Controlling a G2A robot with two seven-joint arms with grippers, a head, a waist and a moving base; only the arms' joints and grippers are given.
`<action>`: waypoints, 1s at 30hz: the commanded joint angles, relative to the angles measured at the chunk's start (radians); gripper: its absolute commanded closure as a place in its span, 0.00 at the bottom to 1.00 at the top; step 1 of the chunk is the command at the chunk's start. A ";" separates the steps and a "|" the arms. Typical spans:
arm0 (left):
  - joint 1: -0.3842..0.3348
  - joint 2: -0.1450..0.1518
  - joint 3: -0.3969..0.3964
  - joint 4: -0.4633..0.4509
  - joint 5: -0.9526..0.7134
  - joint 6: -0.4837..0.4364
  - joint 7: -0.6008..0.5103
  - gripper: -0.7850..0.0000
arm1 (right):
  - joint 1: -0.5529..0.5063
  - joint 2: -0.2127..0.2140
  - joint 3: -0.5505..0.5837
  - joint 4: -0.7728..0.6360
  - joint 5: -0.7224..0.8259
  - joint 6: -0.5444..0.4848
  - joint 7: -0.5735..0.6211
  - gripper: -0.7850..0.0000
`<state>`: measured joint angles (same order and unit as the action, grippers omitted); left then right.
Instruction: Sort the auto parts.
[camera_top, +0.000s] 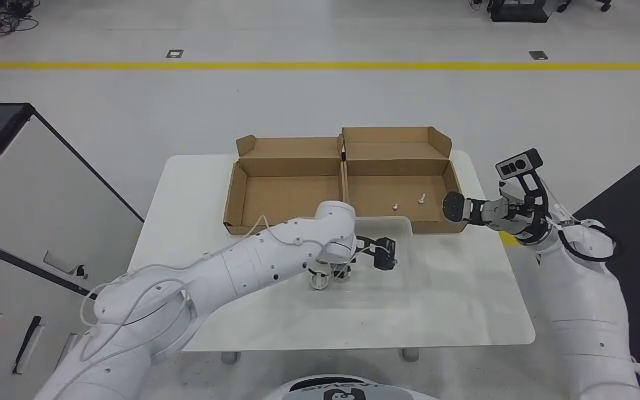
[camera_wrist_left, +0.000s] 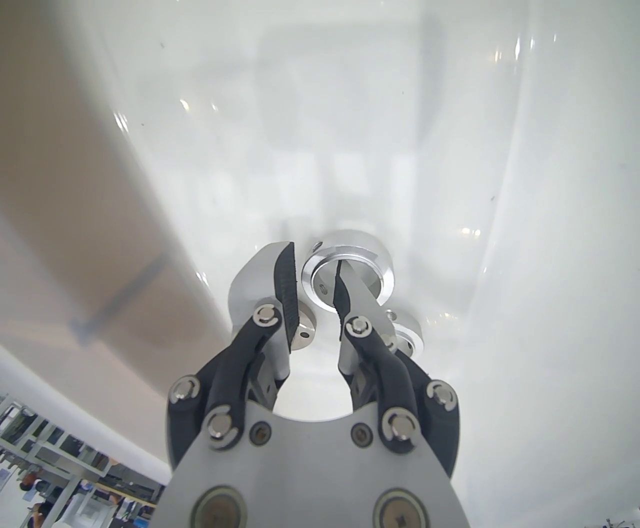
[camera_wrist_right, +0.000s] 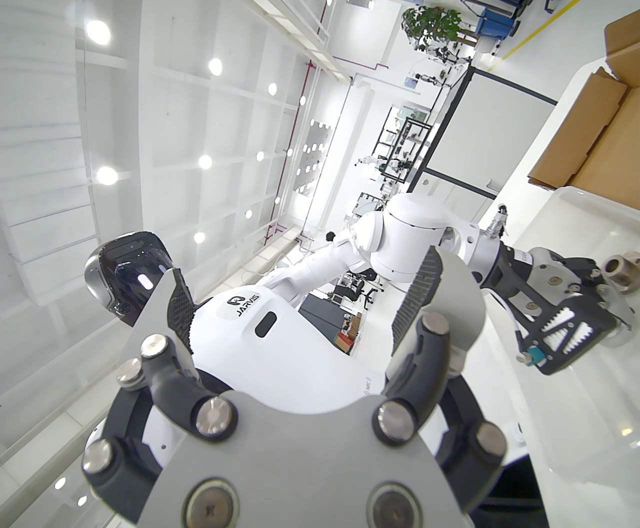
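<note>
The left gripper (camera_wrist_left: 312, 257) has its jaws spread astride the wall of a shiny silver metal ring (camera_wrist_left: 350, 244), with one finger inside the bore and the other just outside (a sliver of gap shows). Two smaller flanged silver collars (camera_wrist_left: 409, 336) lie beneath the fingers. The right gripper (camera_wrist_right: 305, 261) holds its jaws wide apart.

Two boxes (camera_top: 290, 200), one tray (camera_top: 450, 285), three metal collars (camera_wrist_left: 350, 241).
</note>
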<state>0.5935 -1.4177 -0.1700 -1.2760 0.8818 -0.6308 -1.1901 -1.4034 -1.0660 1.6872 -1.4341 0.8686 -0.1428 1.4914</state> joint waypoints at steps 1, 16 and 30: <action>0.002 -0.004 0.000 0.006 0.005 -0.003 0.004 0.71 | 0.000 0.000 0.000 0.000 0.000 0.000 0.000 0.00; 0.007 -0.029 0.000 0.051 0.014 -0.010 0.010 0.73 | 0.000 0.000 0.000 0.000 0.000 0.000 0.000 0.00; 0.003 -0.047 0.000 0.078 -0.003 -0.003 0.003 1.00 | 0.000 0.000 0.000 0.000 0.000 0.000 0.000 0.00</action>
<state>0.5976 -1.4634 -0.1700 -1.1991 0.8791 -0.6352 -1.1858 -1.4034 -1.0660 1.6872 -1.4341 0.8686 -0.1428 1.4914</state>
